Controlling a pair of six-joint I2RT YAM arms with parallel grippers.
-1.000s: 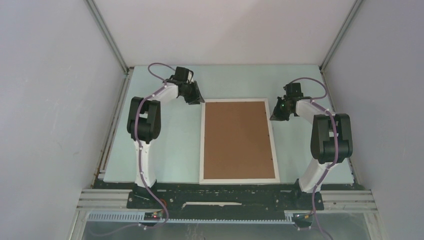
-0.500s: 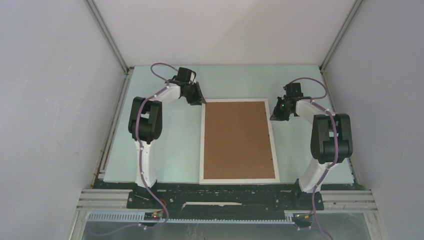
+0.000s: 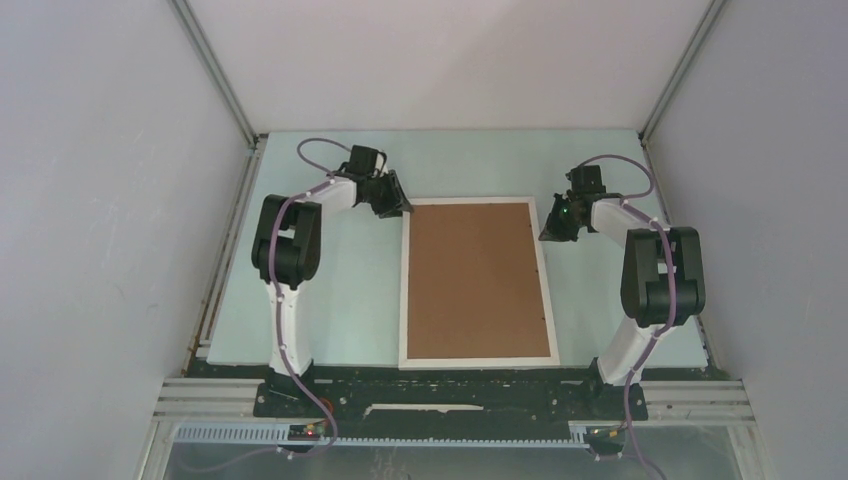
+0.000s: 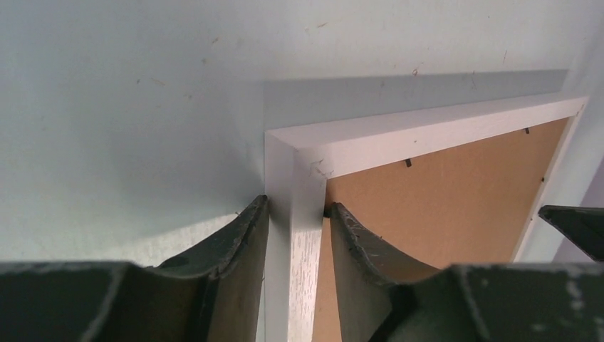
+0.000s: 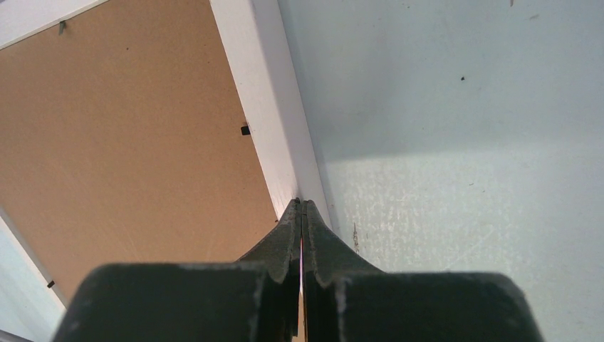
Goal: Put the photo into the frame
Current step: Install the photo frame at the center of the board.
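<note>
I view a pale blue-green table [image 3: 330,290], evenly lit, enclosed by a plain white back wall [image 3: 450,60] and grey side walls [image 3: 100,200], with aluminium posts [image 3: 213,70] at the far corners.

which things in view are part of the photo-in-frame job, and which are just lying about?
Job:
- thin white rectangular picture frame
- brown backing board seated in it
- left gripper, jaws astride the frame's rail
- right gripper, jaws shut at the opposite rail
- photo: not visible

Just there:
- pale blue-green table top
- grey enclosure walls
</note>
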